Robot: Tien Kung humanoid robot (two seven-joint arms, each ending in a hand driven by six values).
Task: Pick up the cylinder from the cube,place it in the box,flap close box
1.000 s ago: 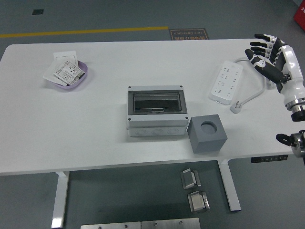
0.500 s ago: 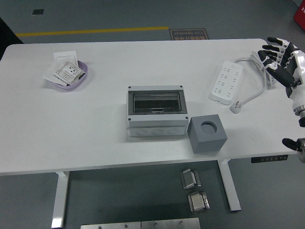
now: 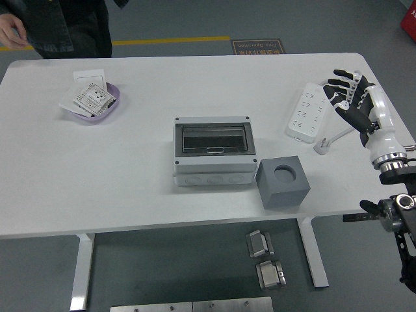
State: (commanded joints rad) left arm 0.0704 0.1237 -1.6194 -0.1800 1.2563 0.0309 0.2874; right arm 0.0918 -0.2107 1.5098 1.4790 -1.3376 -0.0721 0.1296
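Right hand [image 3: 351,101] hung released, fingers spread, over the power strip [image 3: 307,111] at far right. Box [image 3: 212,151] sat mid-table, flap shut; gray cube [image 3: 283,181] just right of it, socket empty.

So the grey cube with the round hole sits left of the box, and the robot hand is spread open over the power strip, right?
Not quite. The head view shows the grey cube right of the box, touching its corner. The robot hand is indeed spread open over the power strip.
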